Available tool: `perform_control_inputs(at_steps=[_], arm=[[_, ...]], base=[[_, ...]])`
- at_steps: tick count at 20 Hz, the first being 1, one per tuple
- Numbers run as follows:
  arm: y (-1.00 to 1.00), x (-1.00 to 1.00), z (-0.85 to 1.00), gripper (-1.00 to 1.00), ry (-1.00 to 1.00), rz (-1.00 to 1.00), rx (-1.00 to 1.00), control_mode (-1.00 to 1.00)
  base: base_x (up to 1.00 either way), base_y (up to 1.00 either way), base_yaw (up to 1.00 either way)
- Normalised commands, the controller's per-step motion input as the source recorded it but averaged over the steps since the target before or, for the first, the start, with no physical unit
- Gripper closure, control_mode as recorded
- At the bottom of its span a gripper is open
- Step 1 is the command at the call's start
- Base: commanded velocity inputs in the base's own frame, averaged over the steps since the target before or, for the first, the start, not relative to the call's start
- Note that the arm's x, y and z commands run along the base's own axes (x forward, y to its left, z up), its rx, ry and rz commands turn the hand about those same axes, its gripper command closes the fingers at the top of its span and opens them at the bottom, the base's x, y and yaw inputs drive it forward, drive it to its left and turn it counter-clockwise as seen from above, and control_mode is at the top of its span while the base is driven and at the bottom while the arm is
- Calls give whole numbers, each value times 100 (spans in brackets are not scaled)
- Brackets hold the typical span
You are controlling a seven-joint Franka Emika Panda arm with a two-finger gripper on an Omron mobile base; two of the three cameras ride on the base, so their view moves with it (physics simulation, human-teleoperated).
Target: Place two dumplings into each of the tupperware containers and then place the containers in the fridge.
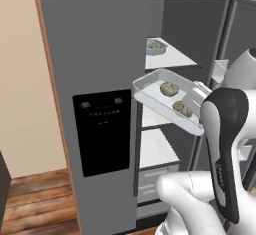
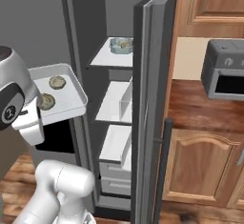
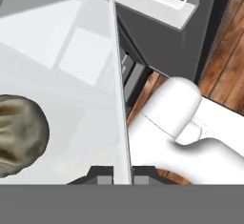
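Pincer [image 3: 116, 174] clamped shut on the near rim of the shallow white-grey rectangular tray [image 1: 150, 86], held tilted in the air before the open tall dark grey fridge [image 1: 95, 54]. Two crimped tan-beige dumplings [image 1: 169, 88] inside that tray. One light blue octagonal tub [image 2: 121, 45] on the top white shelf [image 2: 107, 58], tan dumplings inside.

Two dumplings [image 1: 169, 88] lie in the rectangular tray [image 1: 150, 85], which is held in the air before the open fridge [image 1: 95, 54]. The octagonal tub [image 1: 156, 47] sits on the fridge's upper shelf [image 1: 175, 59], above and behind the tray. An oven [image 2: 224, 73] stands right of the fridge.
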Motion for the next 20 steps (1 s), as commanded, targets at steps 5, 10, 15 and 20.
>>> perform_control_inputs(at_steps=[5, 10, 15, 20], arm=[[0, 0, 0, 100, 0, 0, 0, 100], [0, 0, 0, 100, 0, 0, 0, 100], [0, 0, 0, 100, 0, 0, 0, 100], [0, 0, 0, 100, 0, 0, 0, 100]], base=[[56, 45, 0], [43, -9, 0], [27, -49, 0], [6, -52, 0]])
